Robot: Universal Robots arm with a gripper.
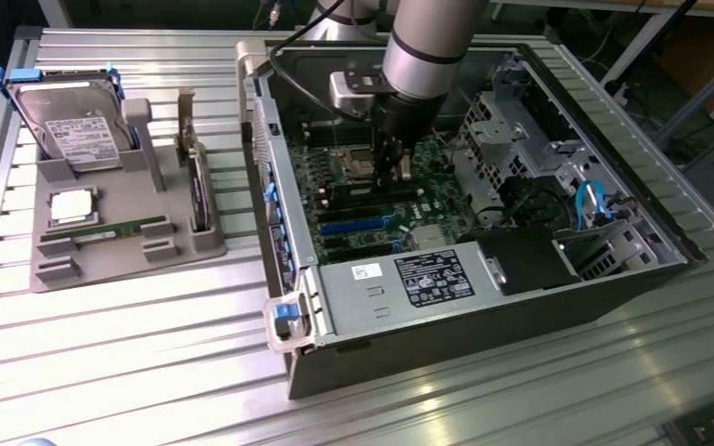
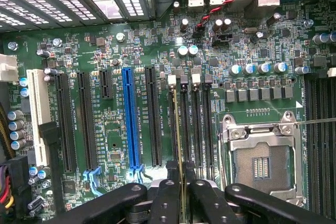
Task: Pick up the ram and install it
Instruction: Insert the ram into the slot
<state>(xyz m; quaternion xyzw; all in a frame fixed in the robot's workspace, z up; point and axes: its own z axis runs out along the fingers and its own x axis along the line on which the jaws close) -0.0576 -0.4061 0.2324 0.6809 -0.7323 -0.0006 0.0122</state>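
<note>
In the exterior view, the holder (image 1: 122, 265) carrying the hard drive (image 1: 74, 130) and chip (image 1: 70, 204) sits at 9 o'clock of the computer case (image 1: 482, 334); the gripper (image 1: 390, 178) is inside the case, over the board (image 1: 438, 218).

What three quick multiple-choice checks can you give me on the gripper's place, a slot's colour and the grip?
1. Where is the gripper?
A outside the case
B in the case, over the motherboard
C resting on the case's rim

2. What colour is the long slot standing between black slots?
A red
B yellow
C blue

3. How is the gripper?
A open
B shut on the ram
C shut, empty

Answers:
1 B: the exterior view shows the arm reaching down into the case, above the board.
2 C: the wrist view shows it blue.
3 B: the thin stick stands edge-on between the fingers.
</note>
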